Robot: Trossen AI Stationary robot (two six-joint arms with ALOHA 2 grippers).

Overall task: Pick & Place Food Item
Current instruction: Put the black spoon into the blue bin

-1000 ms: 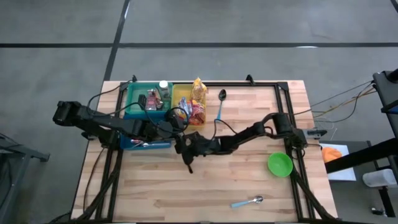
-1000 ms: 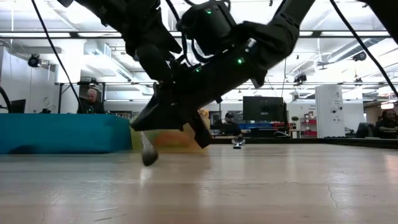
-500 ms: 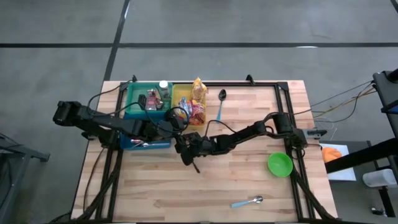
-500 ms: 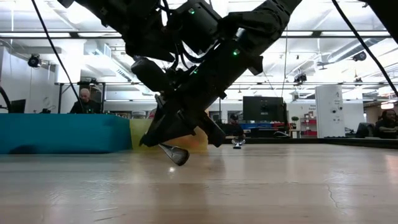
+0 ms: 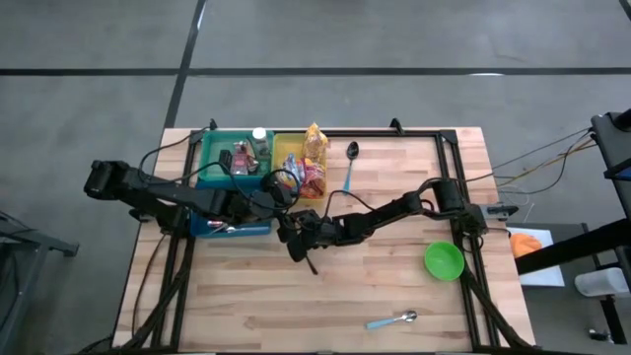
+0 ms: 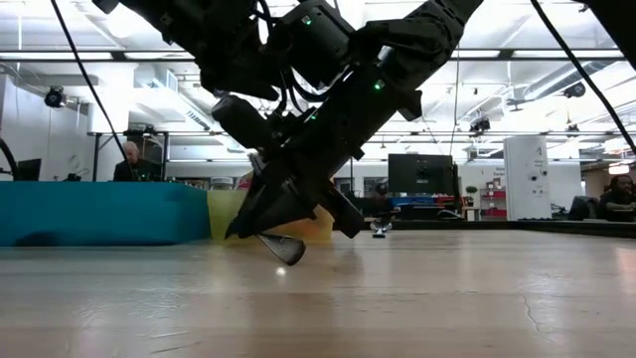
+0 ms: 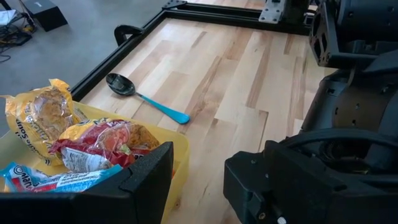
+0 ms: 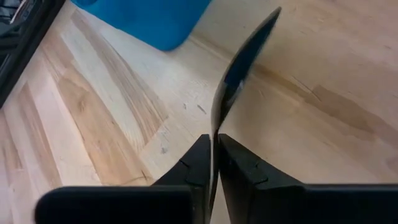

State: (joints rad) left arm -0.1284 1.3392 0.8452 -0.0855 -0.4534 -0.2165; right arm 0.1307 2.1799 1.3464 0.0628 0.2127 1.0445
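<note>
- The right tool [image 5: 299, 244] is low over the middle of the tabletop [image 5: 394, 286], its fingers [image 8: 198, 163] clenched on the handle of a dark spoon [image 8: 239, 71].
- In the right wrist view the spoon runs out from between the fingers at a steep angle to the line the tool points, bowl end farthest from the grip, over bare wood near the corner of a blue bin [image 8: 149, 18].
- In the low view the spoon's bowl [image 6: 281, 248] slants down from the tool, and its tip is at the wood or just above it; I cannot tell whether it touches.
- The left tool [image 7: 196, 180] hangs over the edge of the yellow bin [image 5: 286, 158], just left of the right tool, released and holding nothing.
- Snack packets [image 7: 93, 146] lie in the yellow bin.
- A blue-handled spoon [image 5: 350, 166] lies on the tabletop right of that bin, long axis near to far, bowl at the far end.
- A green bowl [image 5: 444, 260] sits to the right, and a second blue-handled spoon [image 5: 392, 320] lies near the front edge.
</note>
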